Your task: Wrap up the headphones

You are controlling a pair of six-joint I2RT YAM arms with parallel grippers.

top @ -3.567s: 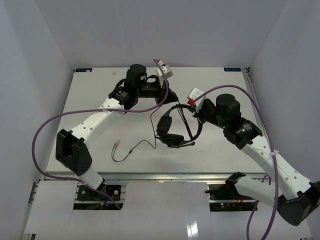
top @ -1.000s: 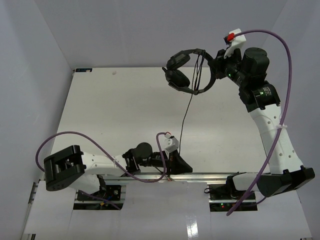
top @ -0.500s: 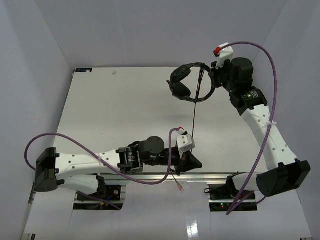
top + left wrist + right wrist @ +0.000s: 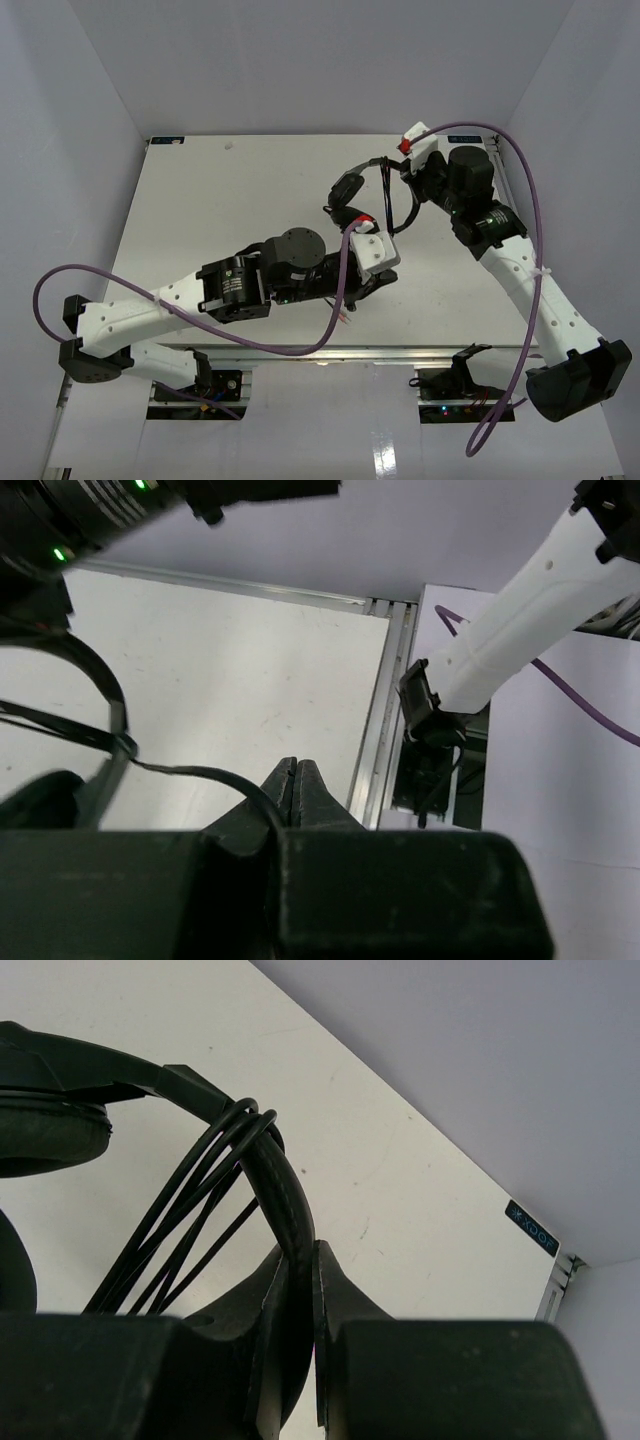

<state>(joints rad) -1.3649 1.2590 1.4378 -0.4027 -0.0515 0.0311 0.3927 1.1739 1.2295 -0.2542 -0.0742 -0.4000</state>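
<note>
The headphones hang over the far middle of the bench, between the two arms. The right end effector is clenched on the padded headband, over which several loops of the thin black cable are draped beside one earcup. The left end effector has its jaws pressed together at the tips, and a strand of cable runs up against one finger, though I cannot tell whether it is pinched.
</note>
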